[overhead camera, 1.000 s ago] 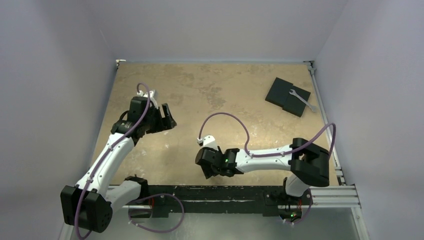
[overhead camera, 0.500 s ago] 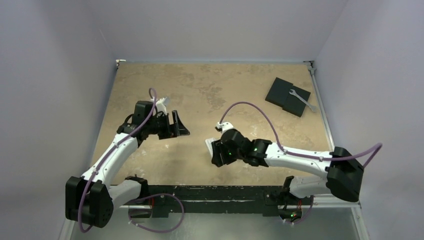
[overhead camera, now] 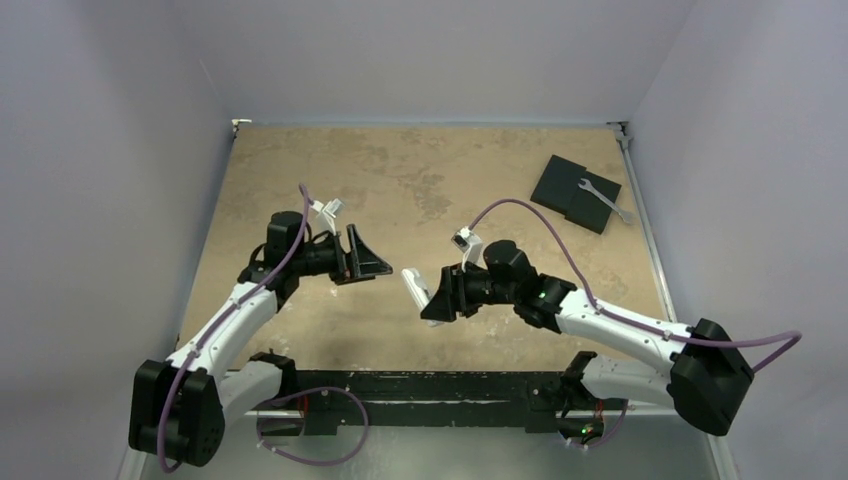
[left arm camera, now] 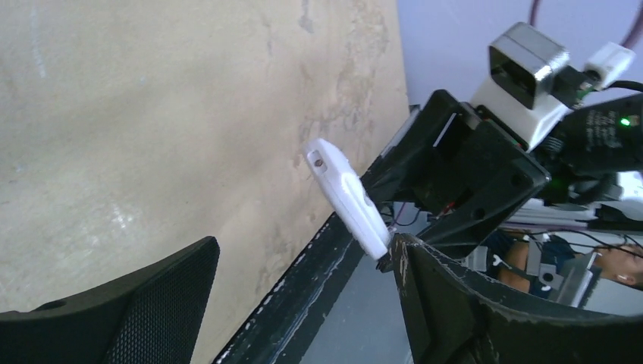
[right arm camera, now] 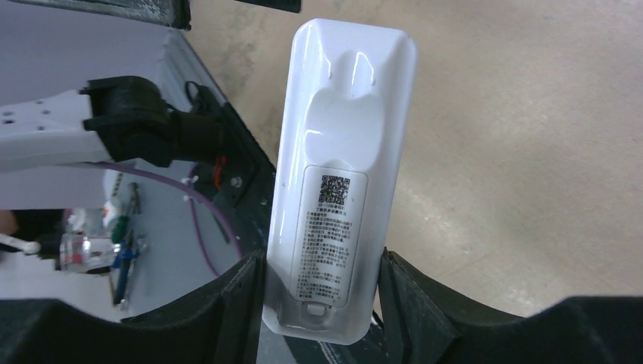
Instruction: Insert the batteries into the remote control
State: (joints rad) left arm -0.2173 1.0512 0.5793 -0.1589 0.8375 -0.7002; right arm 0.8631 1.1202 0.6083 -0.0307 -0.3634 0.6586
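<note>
The small white oblong plastic remote control (right arm camera: 340,174) is clamped by its lower end between the jaws of the right gripper (overhead camera: 434,304), which are closed narrow on its two long sides. Its labelled back is turned to the right wrist camera, and the rear cover appears still fitted. The jaws of the left gripper (overhead camera: 364,262) are spread wide and hold nothing.

Within the last second the right arm has been stretched from near the black base rail (overhead camera: 420,385) toward 12 o'clock, and the remote has been raised off the tan table (overhead camera: 400,170) and tilted. The left gripper has been swung round to face it from 9 o'clock. A hand-over or a two-handed opening of the cover is probably being prepared. The batteries cannot be found in any view.

A small gap is left between the two grippers. Open table lies toward 12 o'clock. The flat black square pad (overhead camera: 560,183) and the silver wrench (overhead camera: 604,200) lie at 2 o'clock, the wrench on top of the pad. The rail runs close at 6 o'clock.
</note>
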